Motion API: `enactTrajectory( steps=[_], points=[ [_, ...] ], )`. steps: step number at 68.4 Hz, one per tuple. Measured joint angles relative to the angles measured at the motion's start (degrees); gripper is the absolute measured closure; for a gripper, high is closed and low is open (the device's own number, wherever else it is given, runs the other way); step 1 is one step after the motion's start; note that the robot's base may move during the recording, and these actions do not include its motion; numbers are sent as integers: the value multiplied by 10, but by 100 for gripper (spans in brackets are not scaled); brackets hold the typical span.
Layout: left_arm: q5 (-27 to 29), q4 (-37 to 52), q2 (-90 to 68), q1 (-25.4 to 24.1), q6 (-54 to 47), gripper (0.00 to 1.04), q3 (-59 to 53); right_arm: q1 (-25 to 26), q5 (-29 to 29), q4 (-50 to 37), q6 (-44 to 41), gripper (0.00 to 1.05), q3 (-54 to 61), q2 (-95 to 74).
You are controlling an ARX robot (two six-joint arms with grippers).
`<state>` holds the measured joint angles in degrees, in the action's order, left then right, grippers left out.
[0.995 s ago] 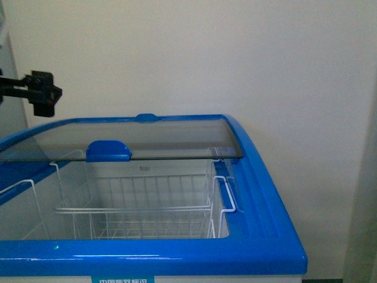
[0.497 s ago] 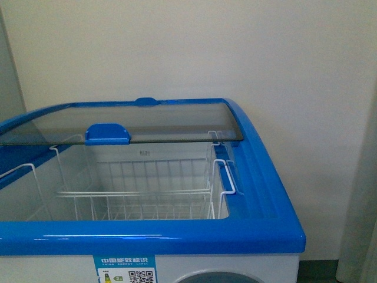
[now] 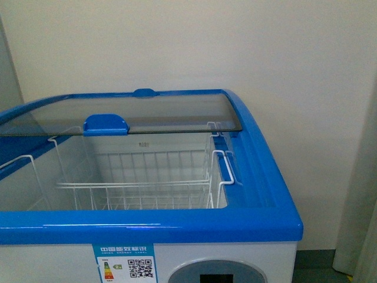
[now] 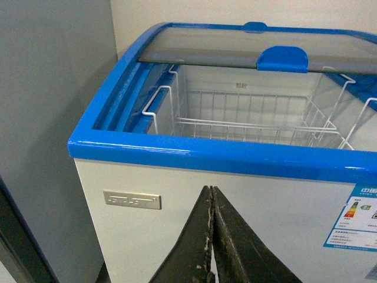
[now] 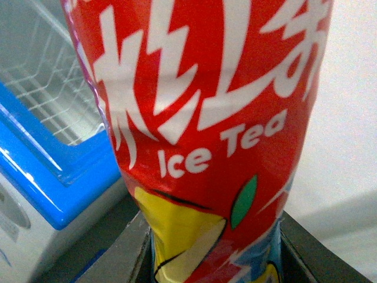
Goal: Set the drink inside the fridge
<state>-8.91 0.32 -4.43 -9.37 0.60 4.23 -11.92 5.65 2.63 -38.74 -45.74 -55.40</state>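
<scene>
The fridge (image 3: pixel 259 177), a white chest freezer with a blue rim, fills the front view. Its glass lid (image 3: pixel 147 112) with a blue handle (image 3: pixel 106 125) is slid back, and white wire baskets (image 3: pixel 147 183) show in the open well. Neither gripper shows in the front view. In the left wrist view my left gripper (image 4: pixel 212 194) is shut and empty, in front of the fridge's white front wall (image 4: pixel 135 236), below the rim. In the right wrist view my right gripper (image 5: pixel 215 253) is shut on the drink (image 5: pixel 206 118), whose red "Ice Tea" label fills the picture; its cap is out of view.
A grey panel (image 4: pixel 53 118) stands close to the fridge's left side. A cream wall (image 3: pixel 235 47) runs behind the fridge. In the right wrist view the fridge's blue rim (image 5: pixel 53 188) and a wire basket (image 5: pixel 47 94) lie beside the bottle.
The front view has dropped and pulled back: the fridge's rim sits higher in the picture and its front label now shows. The black arm seen at the left a second ago has left the view.
</scene>
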Motion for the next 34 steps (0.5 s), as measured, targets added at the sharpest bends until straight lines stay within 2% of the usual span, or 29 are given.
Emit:
enactTrajectory(
  steps=[2, 5, 10, 19, 34],
  points=[
    [18, -2, 3, 12, 0, 102, -1, -5, 10, 7, -23, 65, -14, -23],
    [77, -5, 9, 59, 0, 102, -6, -23, 23, 36, -92, 65, -60, -90],
    [79, -5, 14, 85, -1, 102, -8, -43, 23, 66, -152, 65, -112, -153],
    [88, -5, 18, 90, -1, 102, -12, -78, 5, 100, -228, 65, -219, -271],
    [89, -4, 41, 92, -2, 102, -33, -137, -22, 123, -271, 65, -408, -478]
  ],
)
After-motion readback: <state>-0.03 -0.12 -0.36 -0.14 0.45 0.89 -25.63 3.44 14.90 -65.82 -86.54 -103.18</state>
